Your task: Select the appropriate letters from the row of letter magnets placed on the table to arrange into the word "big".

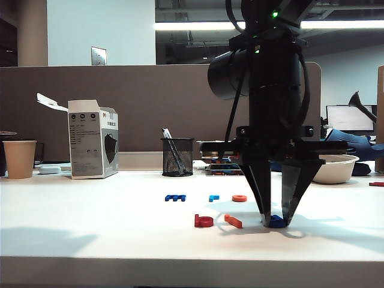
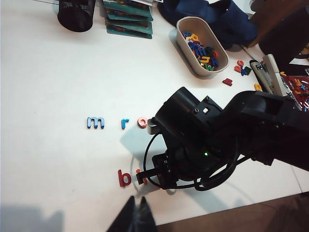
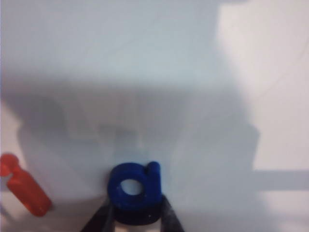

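On the white table [image 1: 90,222], the dark red b [image 1: 204,221] and the orange bar i [image 1: 233,221] lie side by side. Just right of them my right gripper [image 1: 276,217] points straight down, its fingers pressed on both sides of the dark blue a [image 1: 276,224], which rests on the table. The right wrist view shows the a [image 3: 135,186] between the gripper [image 3: 136,207] fingers, with the i [image 3: 26,188] beside it. Behind lie the blue m [image 1: 175,197], a light-blue piece [image 1: 213,198] and an orange ring [image 1: 239,198]. My left gripper [image 2: 136,202] hangs shut and empty high above the table.
A mesh pen cup [image 1: 177,157], a white carton [image 1: 93,139] and a paper cup [image 1: 19,158] stand along the back. A beige bowl [image 2: 186,43] holds several spare letters at the far right. A stack of books [image 2: 129,19] lies beside the pen cup.
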Robot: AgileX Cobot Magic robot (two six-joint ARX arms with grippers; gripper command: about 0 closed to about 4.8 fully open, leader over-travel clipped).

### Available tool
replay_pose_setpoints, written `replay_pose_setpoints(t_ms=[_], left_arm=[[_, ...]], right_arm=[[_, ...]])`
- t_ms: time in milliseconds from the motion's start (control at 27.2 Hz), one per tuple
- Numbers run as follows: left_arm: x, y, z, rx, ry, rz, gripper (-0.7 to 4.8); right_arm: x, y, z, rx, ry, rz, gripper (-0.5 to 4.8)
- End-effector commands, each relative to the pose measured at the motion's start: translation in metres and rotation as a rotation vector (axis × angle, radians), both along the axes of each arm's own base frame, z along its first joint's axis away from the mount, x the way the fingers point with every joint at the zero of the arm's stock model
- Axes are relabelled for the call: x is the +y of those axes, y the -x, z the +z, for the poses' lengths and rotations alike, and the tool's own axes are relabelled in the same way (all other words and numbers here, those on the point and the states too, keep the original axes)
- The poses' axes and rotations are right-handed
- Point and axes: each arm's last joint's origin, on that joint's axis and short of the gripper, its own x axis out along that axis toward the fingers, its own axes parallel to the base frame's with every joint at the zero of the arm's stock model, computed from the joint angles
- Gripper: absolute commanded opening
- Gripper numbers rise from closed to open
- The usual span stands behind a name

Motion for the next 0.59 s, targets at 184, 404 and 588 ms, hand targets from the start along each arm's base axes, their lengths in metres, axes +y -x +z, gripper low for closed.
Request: replay_pose_setpoints(t_ms=[184, 404, 588], left_arm=[[0.0003, 0.0001, 0.0016, -0.008, 0.012, 0.006, -0.05], [0.0003, 0.0001, 0.0016, -0.008, 0.012, 0.006, -0.05], [0.0003, 0.0002, 0.0016, -0.008, 0.013, 0.006, -0.05]], right_arm=[[-0.0004, 0.0025, -0.006, 0.029, 0.019, 0.001, 1.54], [0.0001, 0.0016, -0.0055, 0.016, 0.014, 0.001, 2.35], [0.0007, 0.0008, -0.0025, 0.001, 0.0, 0.001, 2.35]])
